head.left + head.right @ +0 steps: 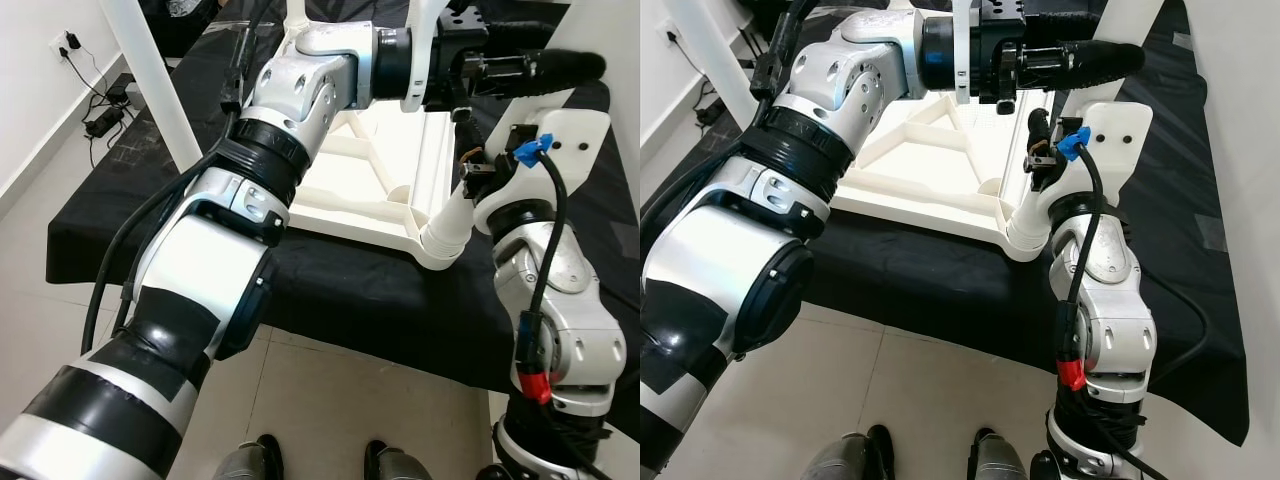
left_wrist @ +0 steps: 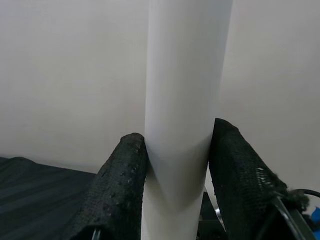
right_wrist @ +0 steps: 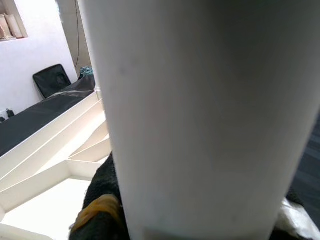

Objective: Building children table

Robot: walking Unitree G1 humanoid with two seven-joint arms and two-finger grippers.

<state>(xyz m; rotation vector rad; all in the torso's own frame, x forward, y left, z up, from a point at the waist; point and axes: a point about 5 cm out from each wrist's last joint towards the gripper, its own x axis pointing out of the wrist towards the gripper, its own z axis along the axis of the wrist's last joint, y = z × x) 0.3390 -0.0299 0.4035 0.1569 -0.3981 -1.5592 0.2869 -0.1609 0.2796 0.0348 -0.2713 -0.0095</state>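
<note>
Left wrist view: white table leg [image 2: 182,100] clamped inside left gripper [image 2: 176,170].

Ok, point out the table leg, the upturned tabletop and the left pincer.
Table leg [image 2: 180,100]: left wrist view, mid-shaft.
Tabletop [image 1: 940,175]: right eye view, ribbed underside.
Left pincer [image 2: 177,150]: left wrist view, between its fingertips, on the leg.

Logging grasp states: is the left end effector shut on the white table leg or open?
Shut on it: in the left wrist view both black fingers press against opposite sides of the white table leg.
</note>
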